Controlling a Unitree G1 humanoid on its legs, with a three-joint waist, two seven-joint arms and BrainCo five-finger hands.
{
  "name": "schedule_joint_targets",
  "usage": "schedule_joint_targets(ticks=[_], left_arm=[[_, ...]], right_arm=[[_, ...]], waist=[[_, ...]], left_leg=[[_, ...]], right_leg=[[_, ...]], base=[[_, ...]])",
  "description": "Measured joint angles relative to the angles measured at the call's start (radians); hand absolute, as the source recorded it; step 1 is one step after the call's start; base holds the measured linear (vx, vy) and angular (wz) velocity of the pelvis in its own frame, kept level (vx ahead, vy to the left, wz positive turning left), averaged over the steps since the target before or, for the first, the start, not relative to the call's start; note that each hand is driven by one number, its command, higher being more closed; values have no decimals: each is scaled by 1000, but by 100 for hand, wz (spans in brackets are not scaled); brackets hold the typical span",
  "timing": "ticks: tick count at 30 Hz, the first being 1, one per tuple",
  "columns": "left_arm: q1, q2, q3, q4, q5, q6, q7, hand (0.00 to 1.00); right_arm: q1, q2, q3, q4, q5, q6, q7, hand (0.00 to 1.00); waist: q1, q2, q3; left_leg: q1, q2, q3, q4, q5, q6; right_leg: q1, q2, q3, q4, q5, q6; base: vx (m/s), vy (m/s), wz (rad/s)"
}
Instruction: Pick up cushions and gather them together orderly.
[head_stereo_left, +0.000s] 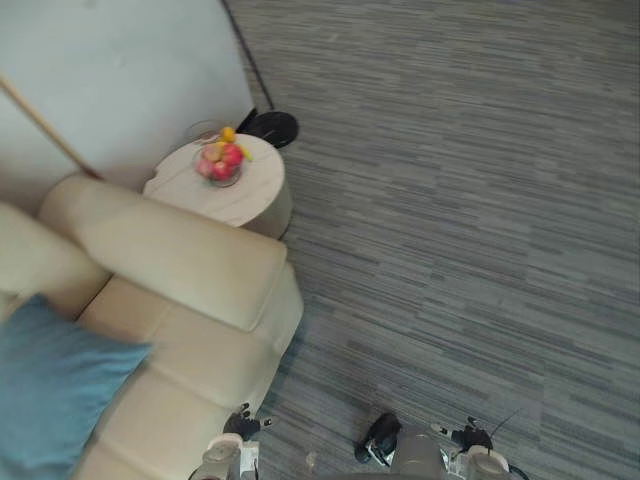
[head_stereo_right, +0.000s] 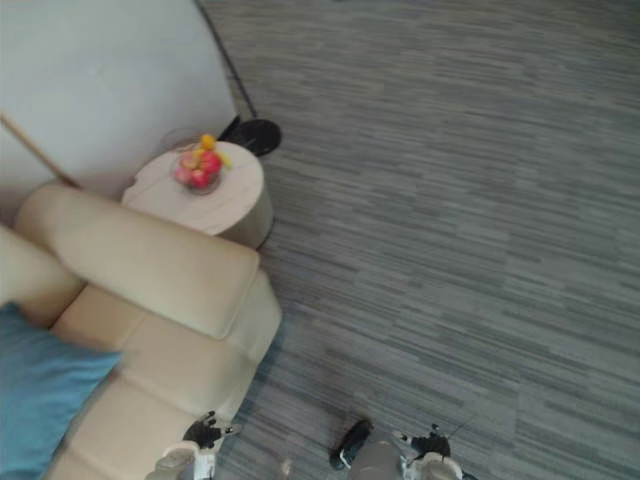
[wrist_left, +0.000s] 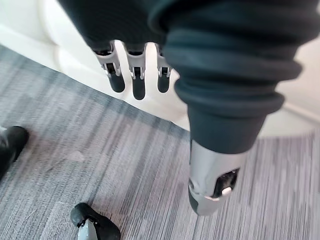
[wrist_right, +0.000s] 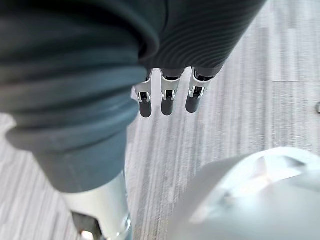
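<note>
Your blue cushion lies on the seat of the cream sofa, propped into the corner against the backrest at the robot's far left, and partly cut off by the edge of the head views. No other cushion can be made out, so you can't tell from here where the pile should go. Neither arm has anything. The left robot hand hangs beside the sofa's front edge with its fingers straight and relaxed, holding nothing, and the right robot hand hangs likewise over the grey carpet, wide and empty. That low, slack posture suits standing or walking, not reaching. The round table sits just beyond the sofa arm, against the wall, with a bowl of fruit on top; it looks easy to knock. My read is that the gathering has barely begun. You'd likely need to turn left, face the seat squarely, then raise the left arm toward the cushion.
</note>
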Motion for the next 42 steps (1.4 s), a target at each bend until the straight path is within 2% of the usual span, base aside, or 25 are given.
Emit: schedule_joint_targets(ticks=[1,2,4,7,8,10,11,12,14,15,18,19,21,24,25,26,27,29,31,32,35,37,39,41,42], left_arm=[[6,-5,4,4,-1,-1,0,0],[8,-7,4,8,-1,-1,0,0],[35,-23,39,-17,-26,-5,1,0],[46,-29,72,-43,-44,-20,2,0],[52,-28,97,-49,-54,-23,4,0],[52,-32,113,-49,-62,-23,3,0],[51,-34,121,-47,-62,-23,4,0],[52,-35,122,-47,-63,-22,4,0],[49,-46,125,-42,-68,-22,6,0],[37,-34,121,-40,-70,-18,6,0],[3,-33,93,-42,-76,-14,4,0],[0,-19,71,-38,-81,-6,6,0],[0,-17,56,-39,-84,-2,11,0],[-15,-13,36,-41,-89,-2,26,0],[-14,-8,22,-38,-90,-2,27,0],[-12,-1,15,-30,-89,-2,27,0],[-15,11,-2,-19,-89,-2,26,0],[-11,-19,-4,-18,-82,-2,24,0],[-1,-33,-7,-18,-79,-2,20,0],[9,-34,13,-27,-78,-4,20,0],[10,-30,35,-50,-78,-18,21,0],[7,-32,36,-80,-79,-35,20,0],[0,-35,36,-105,-80,-48,18,0],[1,-42,35,-119,-80,-48,18,0],[6,-46,33,-115,-80,-43,19,0]], right_arm=[[-14,-4,18,0,0,-1,-4,0],[-18,-5,23,1,0,-1,-5,0],[-28,-6,36,21,-1,-2,-5,0],[-41,-5,38,27,-20,-2,-6,0],[-45,1,38,21,-39,-5,-6,0],[-42,8,35,20,-38,-5,-7,0],[-24,8,32,20,-38,-5,-13,0],[-20,8,31,20,-38,-5,-13,0],[-2,10,9,14,-37,-5,-14,0],[15,23,-12,0,-37,-5,-16,0],[50,48,-51,-16,-36,-3,-14,0],[45,47,-58,-14,-36,-3,-12,0],[41,39,-82,-11,-35,-3,-14,0],[15,9,-86,-12,-19,-5,-12,0],[16,9,-88,-17,-5,-9,-12,0],[21,15,-88,-18,5,-10,-12,0],[21,28,-100,-11,10,-14,-12,0],[19,23,-124,-7,11,-13,-13,0],[23,21,-125,-3,17,-12,-13,0],[29,26,-125,0,36,-12,-15,0],[32,39,-123,4,52,-12,-14,0],[12,43,-124,22,55,-12,-14,0],[-4,62,-124,26,62,-12,-15,0],[-11,69,-124,26,62,-13,-16,0],[-8,68,-122,27,61,-14,-17,0]], waist=[[7,5,4],[8,3,6],[35,-14,33],[68,-7,41],[75,-2,44],[81,-2,44],[89,4,43],[93,7,41],[119,20,33],[108,-2,31],[105,-67,32],[95,-62,39],[79,-48,46],[66,-9,68],[64,-11,67],[62,-34,60],[62,-50,62],[62,-21,55],[66,9,61],[68,12,64],[77,-9,74],[95,-8,74],[125,-21,83],[126,-40,88],[130,-31,83]], left_leg=[[-95,-37,-172,80,-94,-56],[-127,-62,-221,84,-117,-64],[-238,-200,-409,-5,-189,-47],[-316,-288,-549,-158,-190,-49],[-366,-320,-644,-294,-158,-50],[-383,-328,-684,-362,-130,-53],[-375,-339,-748,-433,-94,-67],[-372,-338,-756,-444,-91,-66],[-342,-342,-792,-456,-8,-64],[-324,-346,-775,-442,-19,-57],[-267,-387,-684,-460,-69,-41],[-237,-392,-650,-472,-78,-35],[-173,-389,-626,-521,-82,-37],[-99,-331,-582,-571,-98,-65],[-78,-320,-579,-586,-99,-69],[-72,-323,-573,-583,-99,-70],[-57,-322,-573,-551,-107,-83],[-119,-248,-588,-371,-85,-117],[-239,-138,-618,-36,-1,-34],[-277,-95,-618,136,-9,-18],[-367,-139,-629,314,-64,-55],[-456,-163,-616,254,-94,-50],[-508,-226,-620,44,-105,-47],[-521,-328,-706,-292,-53,-69],[-511,-360,-763,-517,21,-95]], right_leg=[[2,35,76,-30,5,-17],[5,44,95,-41,9,-22],[46,113,268,-109,34,-6],[72,159,404,-149,40,-1],[80,180,491,-171,43,3],[84,187,537,-180,43,4],[94,206,594,-192,58,27],[94,212,603,-190,58,29],[98,234,644,-163,54,67],[97,213,650,-130,39,103],[-37,104,582,151,-32,198],[-79,43,480,241,-35,216],[-78,-43,285,277,-71,164],[-117,-92,139,216,-66,162],[-150,-98,137,167,-24,172],[-155,-107,145,126,16,169],[-158,-117,159,116,63,93],[-135,-71,156,120,7,85],[-54,2,155,64,-23,58],[13,50,169,13,-28,50],[178,104,236,-108,-29,47],[232,137,294,-180,-20,61],[288,141,360,-231,-18,64],[348,124,405,-292,-24,90],[377,133,439,-327,-42,124]], base=[[91,-66,-168],[92,-60,-171],[98,-44,-187],[107,47,-222],[118,103,-227],[197,150,-220],[221,161,-181],[193,148,-187],[253,202,-150],[368,228,-108],[280,116,-57],[250,62,-66],[307,-11,-52],[326,-130,-52],[336,-225,-43],[436,-364,-22],[456,-422,-22],[427,-433,-30],[370,-317,-42],[445,-266,-70],[406,-191,-76],[359,-77,-95],[433,31,-94],[416,94,-85],[544,236,-105]])
